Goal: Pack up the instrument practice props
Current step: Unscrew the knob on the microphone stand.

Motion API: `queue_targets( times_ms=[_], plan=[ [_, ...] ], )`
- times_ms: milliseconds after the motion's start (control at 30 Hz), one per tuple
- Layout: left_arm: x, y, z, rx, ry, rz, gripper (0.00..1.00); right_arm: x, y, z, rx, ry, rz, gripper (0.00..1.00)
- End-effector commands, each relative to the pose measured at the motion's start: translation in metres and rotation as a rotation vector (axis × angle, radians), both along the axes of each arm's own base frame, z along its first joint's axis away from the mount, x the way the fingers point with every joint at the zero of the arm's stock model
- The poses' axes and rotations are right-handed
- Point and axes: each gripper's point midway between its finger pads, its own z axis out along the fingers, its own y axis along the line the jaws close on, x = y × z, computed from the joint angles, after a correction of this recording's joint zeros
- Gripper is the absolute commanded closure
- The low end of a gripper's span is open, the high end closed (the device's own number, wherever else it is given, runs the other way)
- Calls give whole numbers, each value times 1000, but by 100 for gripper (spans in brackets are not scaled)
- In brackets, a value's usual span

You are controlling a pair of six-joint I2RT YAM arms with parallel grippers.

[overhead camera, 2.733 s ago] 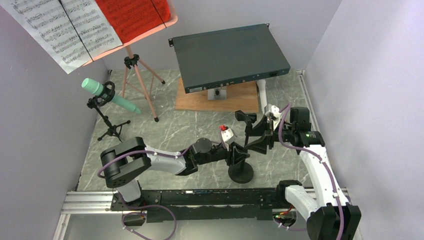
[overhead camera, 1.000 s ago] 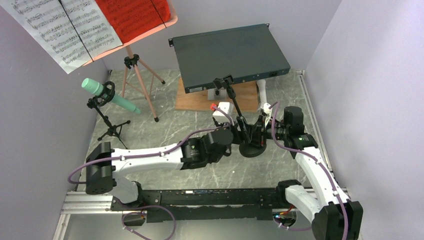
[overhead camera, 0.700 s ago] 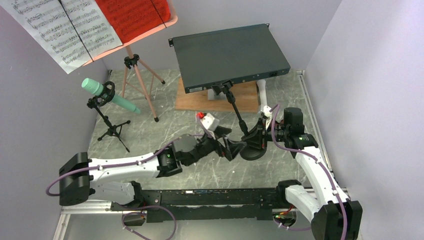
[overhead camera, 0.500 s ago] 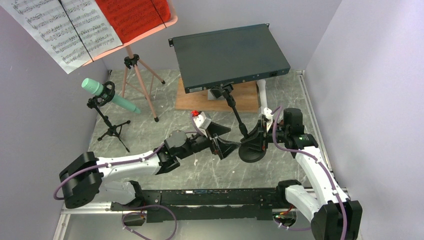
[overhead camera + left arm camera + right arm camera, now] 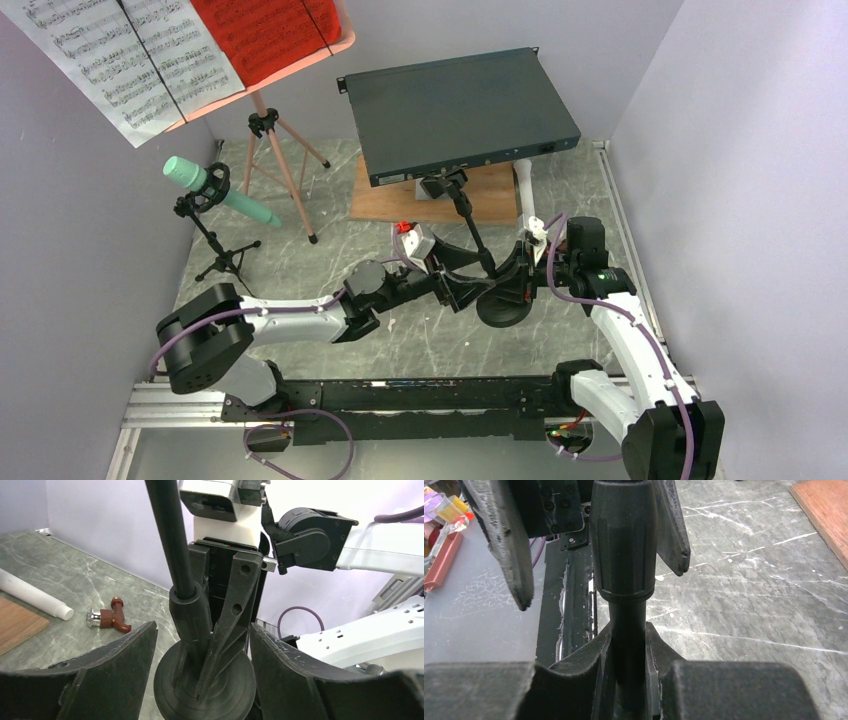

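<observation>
A black round-based mic stand point(image 5: 497, 303) leans near the table's middle, its pole point(image 5: 172, 535) rising toward the rack box. My right gripper point(image 5: 520, 272) is shut on the pole just above the base point(image 5: 626, 650). My left gripper point(image 5: 468, 287) is open, one finger point(image 5: 125, 655) on either side of the stand's lower collar point(image 5: 190, 612), not touching it. The salmon-pink tripod music stand point(image 5: 278, 150) at the back left carries white point(image 5: 120, 50) and red point(image 5: 265, 30) sheet-music pages. A mint tube point(image 5: 185, 172) sits in a small black tripod holder. A white tube point(image 5: 524, 180) lies beside the board.
The dark grey rack box point(image 5: 460, 105) rests tilted on a metal stand above a wooden board point(image 5: 430, 200) at the back. A small brown connector point(image 5: 107, 618) lies on the marble table point(image 5: 300, 260) near the white tube point(image 5: 35, 595). Purple walls close in both sides.
My left arm drew back to the left, then came in again; its jaws now flank the stand's collar and have widened. The right gripper closed on the pole, and the stand tipped slightly.
</observation>
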Motion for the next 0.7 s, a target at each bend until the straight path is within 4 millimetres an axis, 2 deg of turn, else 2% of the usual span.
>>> queue_targets(
  times_ms=[0, 133, 300, 333, 367, 400, 433, 567, 667],
  plan=[
    [8, 2, 43, -146, -64, 41, 30, -3, 3, 17, 51, -79, 58, 100],
    [11, 1, 48, -181, -56, 43, 43, -3, 3, 16, 49, -77, 55, 100],
    [13, -3, 47, -188, -27, 40, 47, -2, 2, 16, 45, -79, 52, 100],
    [14, -3, 47, -190, -22, 42, 51, -2, 2, 15, 44, -78, 49, 100],
    [16, -4, 47, -191, -14, 46, 64, -2, 2, 15, 44, -78, 48, 100],
    [18, -4, 46, -193, 1, 54, 83, -2, 2, 15, 43, -80, 47, 100],
    [20, -4, 45, -192, 22, 65, 97, -2, 2, 15, 42, -80, 47, 100],
    [29, -5, 42, -168, 111, 115, 100, 2, 1, 13, 26, -80, 25, 100],
    [35, -9, 42, -99, 236, 295, 100, 14, -2, 8, -14, -70, -47, 100]
  ],
)
